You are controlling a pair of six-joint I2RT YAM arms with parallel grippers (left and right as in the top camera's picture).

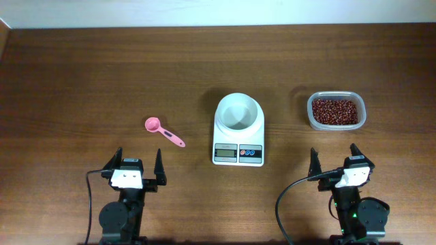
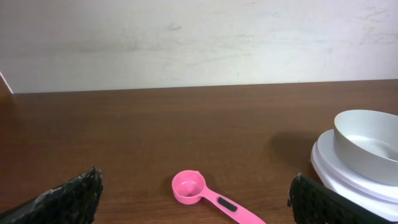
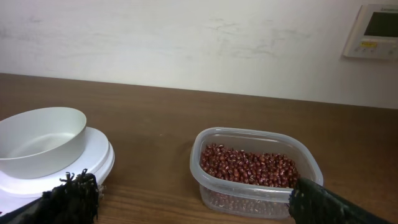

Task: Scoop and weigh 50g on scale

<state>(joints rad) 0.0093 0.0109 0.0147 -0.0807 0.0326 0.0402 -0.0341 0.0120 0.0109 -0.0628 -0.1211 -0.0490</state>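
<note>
Across wooden tabletop, centring scale for either arm, laying pink measuring spoon left of it, red beans in clear tub right, holding left gripper and right gripper splayed, empty.

One digital kitchen scale, with one round white bowl on it, one display and two buttons. One pink measuring spoon left of the scale. One clear plastic tub right of the scale, holding red-brown beans too many to count. Two grippers on the scale's near side: left gripper, right gripper, two fingers each.
</note>
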